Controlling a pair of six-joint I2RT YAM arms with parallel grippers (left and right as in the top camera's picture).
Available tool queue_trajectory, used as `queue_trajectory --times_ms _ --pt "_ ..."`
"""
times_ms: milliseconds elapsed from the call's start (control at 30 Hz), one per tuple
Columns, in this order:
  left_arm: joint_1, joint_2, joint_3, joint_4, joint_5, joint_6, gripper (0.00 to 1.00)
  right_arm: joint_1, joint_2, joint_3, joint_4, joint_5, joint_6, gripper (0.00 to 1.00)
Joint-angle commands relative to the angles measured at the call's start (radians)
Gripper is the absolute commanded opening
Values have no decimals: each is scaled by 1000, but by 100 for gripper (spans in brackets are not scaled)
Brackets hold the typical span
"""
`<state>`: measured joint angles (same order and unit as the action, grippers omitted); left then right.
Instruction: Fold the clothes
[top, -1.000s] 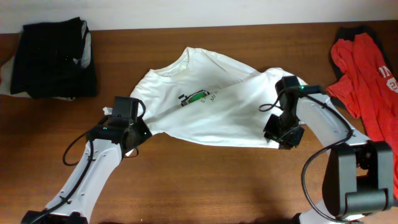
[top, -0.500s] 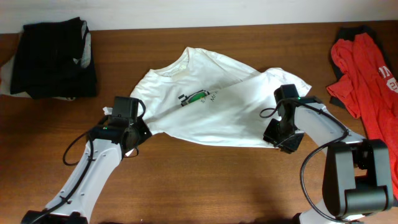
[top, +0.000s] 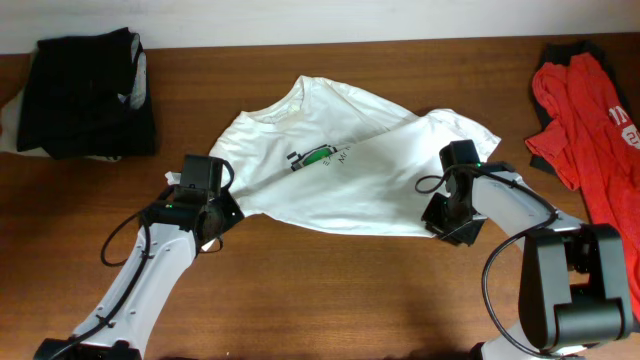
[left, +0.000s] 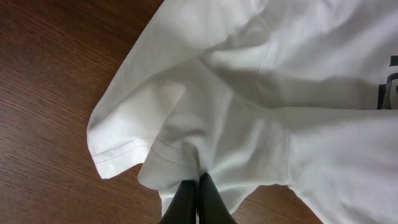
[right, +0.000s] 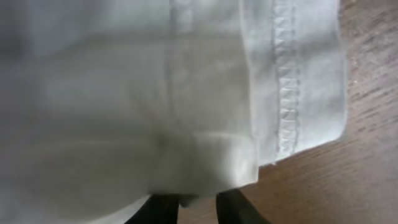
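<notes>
T-shirt (top: 340, 190), white and short-sleeved, spread rumpled across the middle of the wooden table (top: 330, 300), neck toward the far edge. At far left, well apart from it, a heap of black garments (top: 88, 92), untouched.

Next, left gripper (top: 222, 213) at the shirt's near-left corner, by the sleeve. In the left wrist view, fingers (left: 186, 202) pressed tight together, a thin tuck of white fabric apparently pinched between them, the hemmed sleeve hanging in folds above the wood right beside them.

Across the chest, a small green-and-black label (top: 318, 157), half hidden by a diagonal flap of cloth running from lower left up toward the right shoulder.

Then right gripper (top: 445, 222) at the near-right edge. In the right wrist view, fingers only slightly apart, a doubled, stitched hem hanging down into the narrow gap. Seemingly not yet gripped, though too close and blurred to be sure.

At far right, a red garment (top: 585, 110) with white lettering, well apart from the shirt.

Judged by the lie of things, barely begun: only the near-left corner taken up and one loose slanted overlap, but no clean crease anywhere. Left to do, probably: flattening out, bringing sleeves and sides inward, then halving into a small bundle.
</notes>
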<state>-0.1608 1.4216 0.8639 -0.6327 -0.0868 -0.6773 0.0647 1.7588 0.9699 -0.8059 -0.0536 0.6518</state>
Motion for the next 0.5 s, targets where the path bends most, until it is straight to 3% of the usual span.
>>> queue_trajectory --times_ms 0,33,300,467 --pt "2 6 12 -1 -16 12 1 -6 25 -33 22 40 8 11" --pt "2 6 12 0 -16 12 1 -6 26 -33 26 40 8 4" --pt "2 -41 13 -20 -15 47 1 -9 -31 -20 -38 39 42 4" --pt "2 -135 13 -48 -15 81 1 -29 -243 40 -186 39 53 4"
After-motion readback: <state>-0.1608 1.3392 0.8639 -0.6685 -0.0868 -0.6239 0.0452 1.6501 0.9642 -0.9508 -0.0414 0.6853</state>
